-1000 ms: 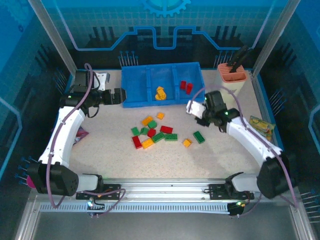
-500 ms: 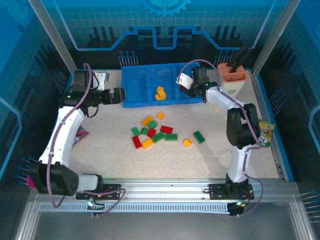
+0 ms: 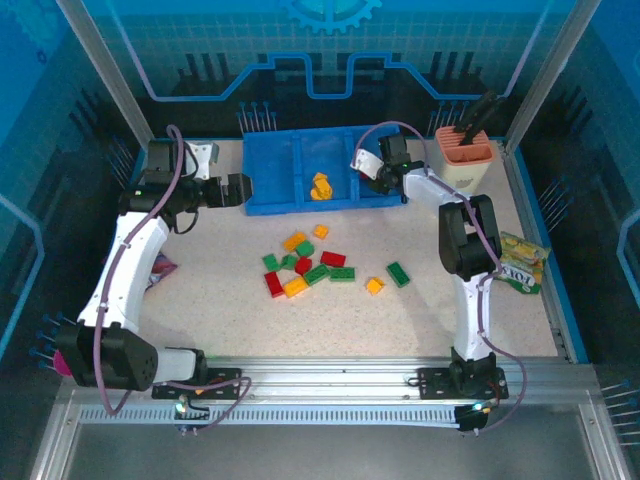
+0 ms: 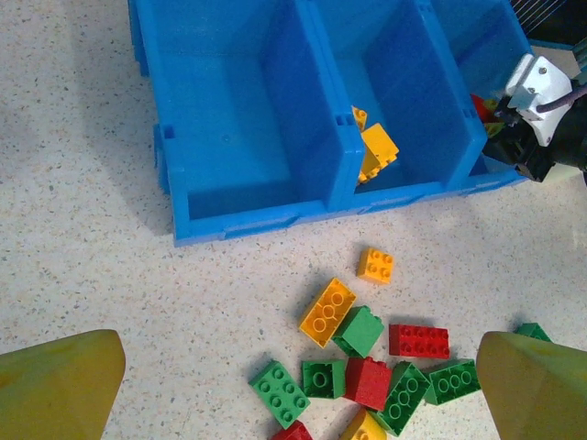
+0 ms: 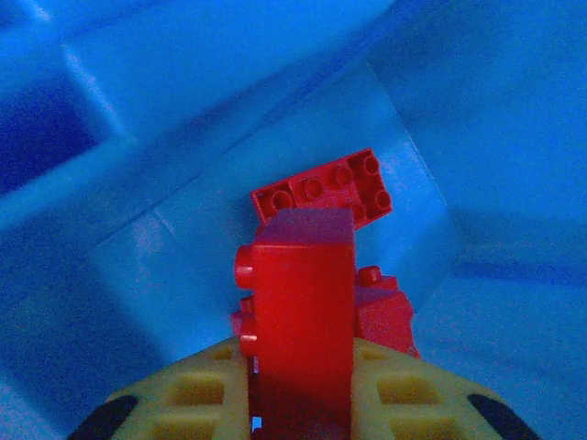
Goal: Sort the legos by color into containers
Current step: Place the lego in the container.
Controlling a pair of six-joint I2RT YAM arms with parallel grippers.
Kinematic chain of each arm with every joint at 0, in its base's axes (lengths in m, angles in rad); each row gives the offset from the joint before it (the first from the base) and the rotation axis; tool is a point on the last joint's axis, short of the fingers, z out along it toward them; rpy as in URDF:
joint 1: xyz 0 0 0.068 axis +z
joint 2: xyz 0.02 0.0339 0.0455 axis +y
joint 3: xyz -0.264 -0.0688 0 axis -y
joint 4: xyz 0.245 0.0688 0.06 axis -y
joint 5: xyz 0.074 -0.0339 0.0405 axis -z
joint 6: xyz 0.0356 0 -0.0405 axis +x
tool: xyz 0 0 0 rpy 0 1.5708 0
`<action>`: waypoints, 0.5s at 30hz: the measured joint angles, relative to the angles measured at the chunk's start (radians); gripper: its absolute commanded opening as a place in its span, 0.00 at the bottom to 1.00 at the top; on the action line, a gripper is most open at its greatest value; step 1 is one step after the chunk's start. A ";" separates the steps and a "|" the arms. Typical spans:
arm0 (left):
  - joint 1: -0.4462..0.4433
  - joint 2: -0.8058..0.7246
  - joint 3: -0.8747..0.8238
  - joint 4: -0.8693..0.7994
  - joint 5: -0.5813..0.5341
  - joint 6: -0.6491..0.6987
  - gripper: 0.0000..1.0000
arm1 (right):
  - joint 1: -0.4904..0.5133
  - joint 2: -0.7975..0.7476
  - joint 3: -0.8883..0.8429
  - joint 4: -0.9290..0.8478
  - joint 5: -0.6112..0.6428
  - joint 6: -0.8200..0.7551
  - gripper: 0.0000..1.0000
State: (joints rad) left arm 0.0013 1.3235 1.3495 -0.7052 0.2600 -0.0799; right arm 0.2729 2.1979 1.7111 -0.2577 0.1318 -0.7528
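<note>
Speckled tabletop carries the blue tray [image 3: 272,170], and over its right-hand compartment the right gripper [image 5: 301,390] pinches a red brick [image 5: 303,293], long axis in line with its fingers [image 5: 183,399], aimed at the red bricks [image 5: 321,188] lying there.

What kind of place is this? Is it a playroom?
Probably a robot lab cell, not a playroom: two arms are bolted to a metal rail, blue walls fence the table, and legos lie by a sorting tray.
</note>
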 measured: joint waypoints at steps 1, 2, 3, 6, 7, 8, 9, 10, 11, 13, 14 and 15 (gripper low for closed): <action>0.002 0.000 0.000 0.000 0.000 0.000 0.99 | 0.000 0.000 0.000 -0.004 0.000 0.000 0.30; 0.003 0.000 0.000 0.000 0.000 0.000 0.99 | 0.000 0.000 0.000 -0.006 0.000 0.000 0.31; 0.004 0.000 0.000 0.000 0.000 0.000 1.00 | 0.000 0.000 0.000 -0.007 0.000 0.001 0.33; 0.008 0.000 0.000 0.000 0.000 0.000 0.99 | 0.000 0.000 0.003 -0.027 0.000 0.010 0.38; 0.009 0.000 0.000 0.000 0.000 0.000 0.99 | 0.000 0.000 0.004 -0.033 0.000 0.017 0.43; 0.010 0.000 0.000 0.000 0.000 0.000 1.00 | 0.000 -0.001 0.004 -0.040 -0.001 0.024 0.49; 0.010 0.000 0.000 0.000 0.000 0.000 1.00 | 0.000 -0.002 0.003 -0.043 0.000 0.032 0.50; 0.011 0.000 0.000 0.000 0.000 0.000 0.99 | 0.000 -0.006 0.002 -0.045 0.000 0.036 0.50; 0.011 0.000 0.000 0.000 0.001 -0.001 1.00 | 0.000 -0.013 -0.006 -0.043 0.000 0.042 0.50; 0.012 0.000 0.000 0.002 0.004 -0.008 0.99 | 0.000 -0.043 -0.039 -0.039 0.004 0.056 0.50; 0.012 0.000 0.000 0.003 0.008 -0.013 1.00 | 0.000 -0.061 -0.056 -0.038 0.008 0.063 0.50; 0.013 0.000 0.000 0.005 0.010 -0.019 0.99 | 0.000 -0.081 -0.073 -0.038 0.013 0.073 0.50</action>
State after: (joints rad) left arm 0.0143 1.3239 1.3495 -0.6998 0.2699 -0.0986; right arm 0.2729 2.1170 1.6379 -0.2955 0.1452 -0.6800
